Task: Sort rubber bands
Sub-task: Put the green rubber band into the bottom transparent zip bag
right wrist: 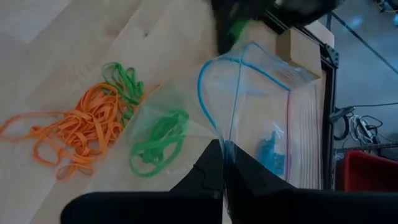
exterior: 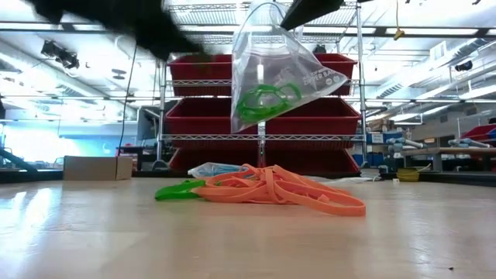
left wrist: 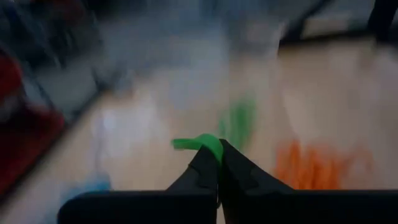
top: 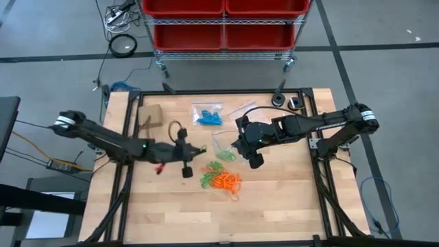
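Left gripper (left wrist: 217,163) pinches a green rubber band (left wrist: 200,142) left of the pile (top: 223,178). Right gripper (right wrist: 224,163) clamps a clear bag (right wrist: 249,106), raised, holding green bands (right wrist: 158,146).

- A pale wooden table (top: 274,213) with a black frame carries everything.
- Orange rubber bands (top: 226,182) lie heaped at its middle, green rubber bands (top: 208,177) touching them.
- 1 clear bag of blue bands (top: 207,115) lies nearer the far edge.
- 1 cardboard box (top: 150,115) sits at the far left corner.

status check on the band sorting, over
Left claw shut on green rubber band. Right claw holds clear bag up. Orange pile unsorted.
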Robot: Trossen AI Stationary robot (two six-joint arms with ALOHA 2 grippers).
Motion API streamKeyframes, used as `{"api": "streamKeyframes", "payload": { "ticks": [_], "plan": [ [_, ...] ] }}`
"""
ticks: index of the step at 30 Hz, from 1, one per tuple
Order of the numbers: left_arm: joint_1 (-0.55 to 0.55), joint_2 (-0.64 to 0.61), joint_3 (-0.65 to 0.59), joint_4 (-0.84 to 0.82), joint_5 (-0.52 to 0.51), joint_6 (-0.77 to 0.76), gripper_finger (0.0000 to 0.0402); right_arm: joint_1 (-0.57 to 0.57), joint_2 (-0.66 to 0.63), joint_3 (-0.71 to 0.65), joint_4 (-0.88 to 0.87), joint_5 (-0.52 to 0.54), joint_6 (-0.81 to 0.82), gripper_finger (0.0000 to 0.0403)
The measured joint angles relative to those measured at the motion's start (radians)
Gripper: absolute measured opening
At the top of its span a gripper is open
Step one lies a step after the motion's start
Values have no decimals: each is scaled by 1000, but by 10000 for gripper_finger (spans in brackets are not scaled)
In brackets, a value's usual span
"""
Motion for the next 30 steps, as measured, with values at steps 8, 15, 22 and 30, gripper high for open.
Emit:
{"api": "streamKeyframes", "payload": {
  "ticks": [8,15,22,30],
  "plan": [
    [63,-53,261,-49,146,183,6,4,0,0,16,0,-6,0],
    [185,106,491,-367,318,129,13,17,0,0,22,1,-6,0],
    [219,251,649,-546,398,110,43,24,0,0,19,1,-5,0],
    [224,291,779,-779,383,104,106,29,0,0,16,2,-6,0]
  ]
}}
